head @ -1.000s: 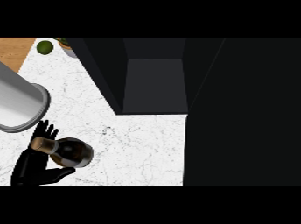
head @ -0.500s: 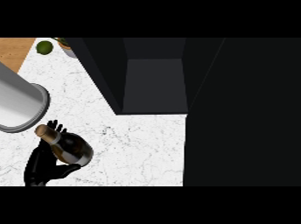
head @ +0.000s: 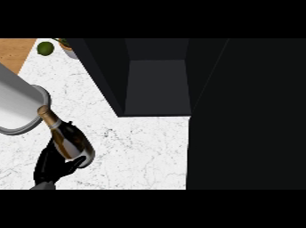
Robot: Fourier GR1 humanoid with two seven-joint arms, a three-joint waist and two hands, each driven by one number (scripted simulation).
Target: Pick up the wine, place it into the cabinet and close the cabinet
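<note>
Whereas a second earlier the dark glass wine bottle with its gold-foil neck (head: 70, 140) had lain tipped but looked shorter, it now showed more of its length, neck slanting up and away from the black left hand (head: 50, 167) towards a large grey cylinder (head: 8, 104). Fingers and thumb curled round the bottle's lower body. The pick looked done. The open dark cabinet (head: 157, 84) stood up and right of the hand, well apart, so the carry remained.

One wine bottle (head: 70, 140), one cabinet (head: 159, 89) (open), one green fruit (head: 45, 47), one grey cylinder (head: 8, 104), one left hand (head: 50, 167).
</note>
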